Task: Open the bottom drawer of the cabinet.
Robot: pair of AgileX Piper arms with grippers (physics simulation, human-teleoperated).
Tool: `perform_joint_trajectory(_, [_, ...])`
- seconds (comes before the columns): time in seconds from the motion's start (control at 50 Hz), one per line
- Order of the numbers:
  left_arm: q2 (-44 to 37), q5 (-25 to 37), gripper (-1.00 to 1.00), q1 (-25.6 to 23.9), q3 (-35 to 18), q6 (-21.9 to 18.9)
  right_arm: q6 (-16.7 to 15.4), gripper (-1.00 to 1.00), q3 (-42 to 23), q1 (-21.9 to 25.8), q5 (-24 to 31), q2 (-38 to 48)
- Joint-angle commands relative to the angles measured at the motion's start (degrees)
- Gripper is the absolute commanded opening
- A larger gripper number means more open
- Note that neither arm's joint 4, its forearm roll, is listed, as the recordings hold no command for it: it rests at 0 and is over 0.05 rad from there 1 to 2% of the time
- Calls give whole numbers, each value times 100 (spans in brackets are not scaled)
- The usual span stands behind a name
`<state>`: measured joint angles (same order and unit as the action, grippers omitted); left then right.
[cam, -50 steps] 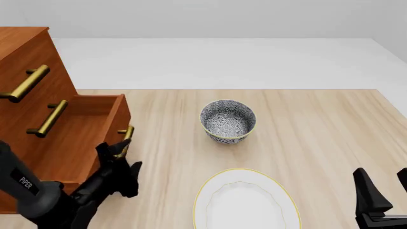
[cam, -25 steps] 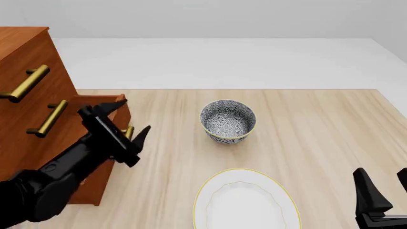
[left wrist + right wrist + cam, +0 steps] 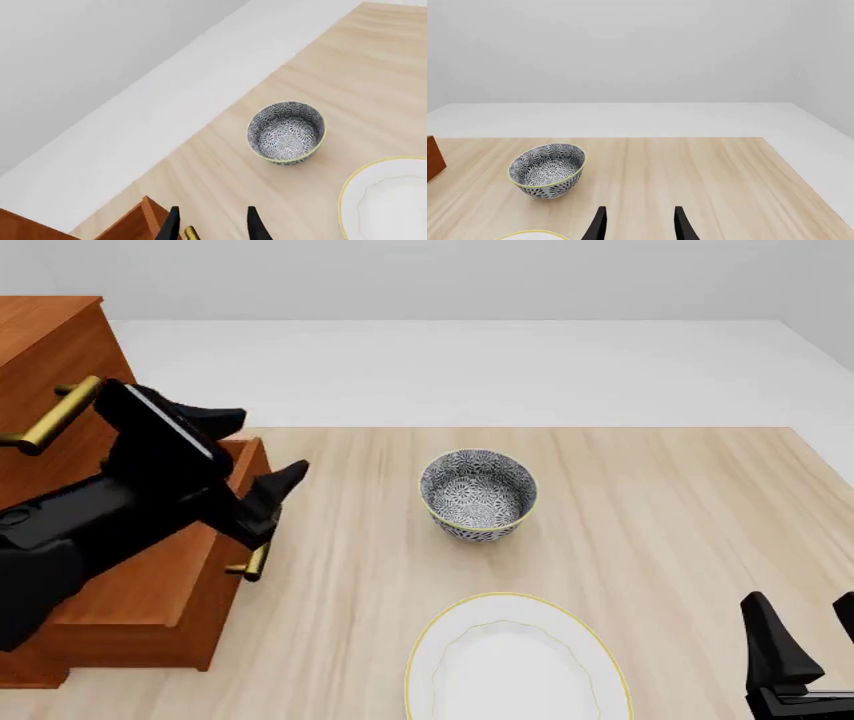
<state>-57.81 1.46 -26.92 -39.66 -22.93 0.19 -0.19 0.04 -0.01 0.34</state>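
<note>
The cabinet (image 3: 54,340) stands at the table's left edge. Its bottom drawer (image 3: 160,585) is pulled out toward the table's middle, and its brass handle (image 3: 251,562) shows at the front. My left gripper (image 3: 260,455) hangs open and empty above the drawer's front, clear of the handle. In the left wrist view the left gripper (image 3: 212,227) is open over the drawer corner (image 3: 133,225). My right gripper (image 3: 805,640) is open and empty at the near right; it also shows in the right wrist view (image 3: 639,225). My arm hides the middle drawer's handle.
A patterned bowl (image 3: 478,493) stands at mid-table, right of the drawer; it also shows in the right wrist view (image 3: 547,170) and the left wrist view (image 3: 287,131). A white plate (image 3: 514,660) with a yellow rim lies near the front edge. The top drawer's handle (image 3: 54,415) juts out.
My left gripper has let go of the bottom drawer's handle and risen up and back above the drawer front. The drawer stays pulled out. The right arm has not moved.
</note>
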Motion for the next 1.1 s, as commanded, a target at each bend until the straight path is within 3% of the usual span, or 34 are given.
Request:
perform_joint_trajectory(0.02, [-94, 1209, 100, -232, -616, 962, -1, 100, 0, 0, 0, 1])
perform_joint_trajectory(0.06, [60, 1220, 100, -70, -579, 898, 0, 100, 0, 0, 0, 0])
perform_joint_trajectory(0.14, [-98, 1480, 100, 11, -685, 1244, -1, 100, 0, 0, 0, 0])
perform_joint_trajectory(0.18, [-16, 1462, 100, 134, -636, 1102, 1, 100, 0, 0, 0, 1])
perform_joint_trajectory(0.2, [-84, 1551, 100, 183, -689, 1277, 0, 100, 0, -1, 0, 0])
perform_joint_trajectory(0.24, [-50, 1570, 100, 331, -670, 1169, -1, 100, 0, 2, 0, 0])
perform_joint_trajectory(0.28, [-124, 1668, 100, 379, -731, 1411, 2, 100, 0, 1, 0, 0])
perform_joint_trajectory(0.38, [-208, 1757, 100, 633, -687, 1499, 1, 100, 0, 0, 0, 0])
perform_joint_trajectory(0.7, [-420, 2135, 100, 888, -766, 1956, 1, 100, 0, 0, 0, 1])
perform_joint_trajectory(0.74, [-360, 2123, 100, 917, -732, 1826, 0, 100, 0, 1, 0, 0])
perform_joint_trajectory(1.1, [-31, 2311, 100, 1441, -509, 2028, 0, 100, 0, 0, 0, 1])
